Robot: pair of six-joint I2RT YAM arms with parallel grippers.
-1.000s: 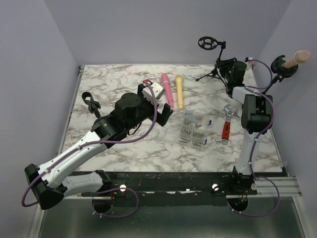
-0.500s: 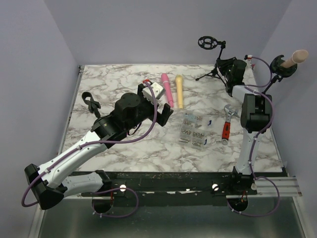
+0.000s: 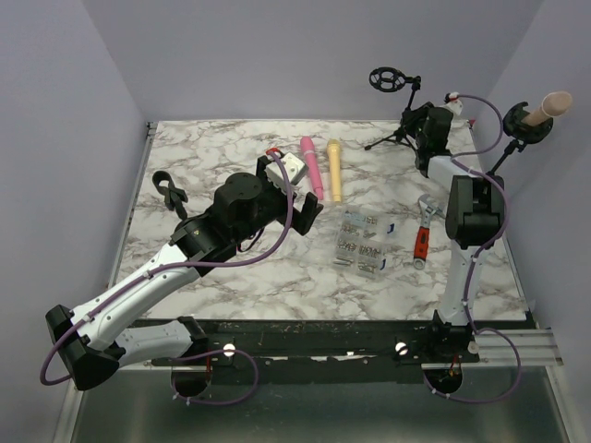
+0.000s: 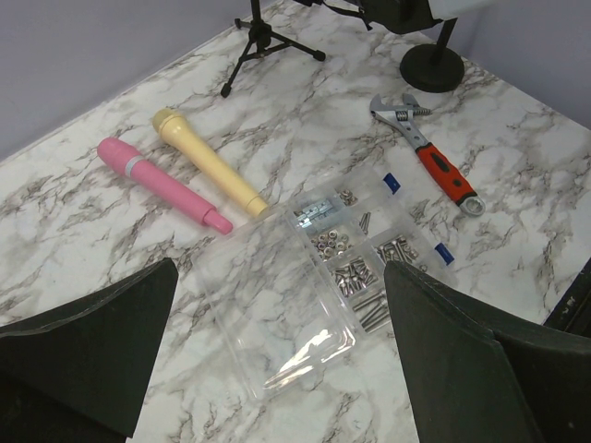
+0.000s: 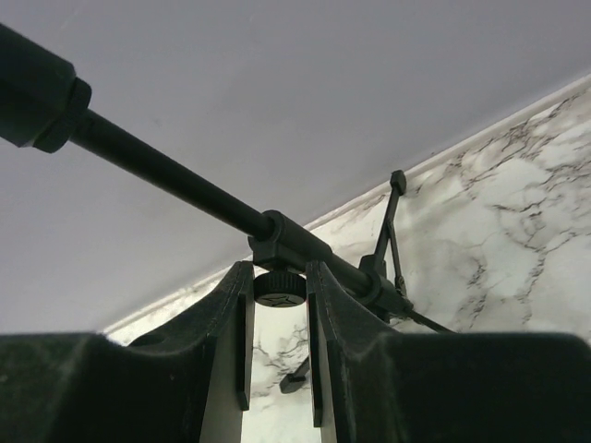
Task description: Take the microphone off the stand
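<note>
Over by the table's left edge lies a black clip with bare marble around it. The left gripper hangs mid-table with its jaws spread wide and nothing in them. It is just left of the clear parts box, whose lid lies open. Beyond the gripper, a pink microphone and a yellow microphone lie side by side. A wrench lies right of the box. At the back right, the right gripper has its fingers drawn to a narrow slot around a knob on the tripod stand; I cannot tell whether they pinch it. The beige microphone sits tilted in its stand at the far right edge, close to the wall, with little room beside it.
</note>
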